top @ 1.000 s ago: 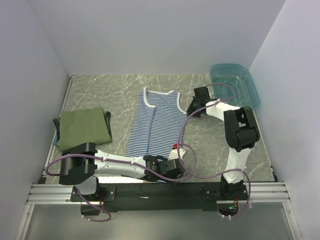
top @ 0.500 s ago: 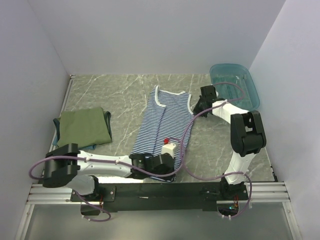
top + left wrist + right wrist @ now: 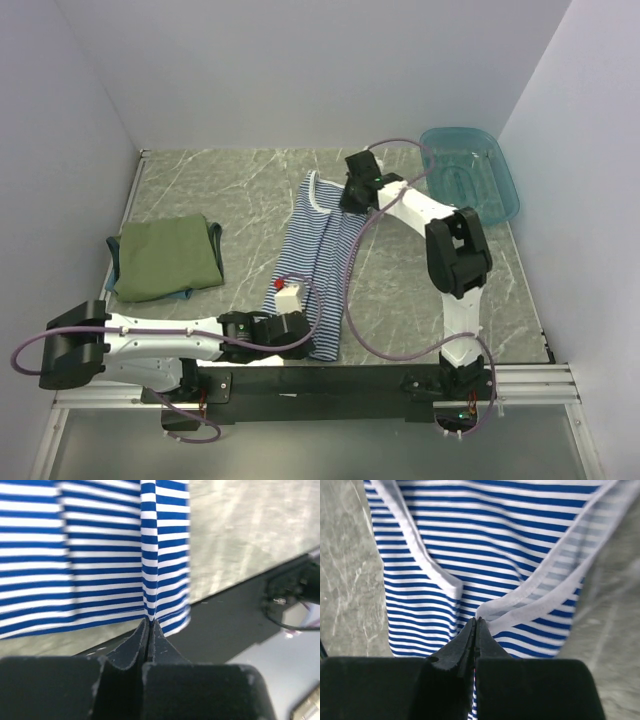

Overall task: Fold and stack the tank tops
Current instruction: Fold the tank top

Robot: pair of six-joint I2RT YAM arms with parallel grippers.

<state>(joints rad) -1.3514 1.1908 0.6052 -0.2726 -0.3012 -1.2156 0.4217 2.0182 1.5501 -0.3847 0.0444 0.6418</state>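
Two pinches hold the striped tank top (image 3: 318,262): the left gripper (image 3: 148,623) has its jaws pressed together on the bottom edge at their tips, and the right gripper (image 3: 476,620) is clamped likewise on the white-trimmed shoulder edge. Carry both edges across level and together so the fold lands straight.

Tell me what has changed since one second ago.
Both arms swung left and carried the striped top's right edge over its middle, so it now lies narrower, folded lengthwise. The left fingers pinch its hem and the right fingers its white trim, both shut as before. The green top and the basket stayed put.
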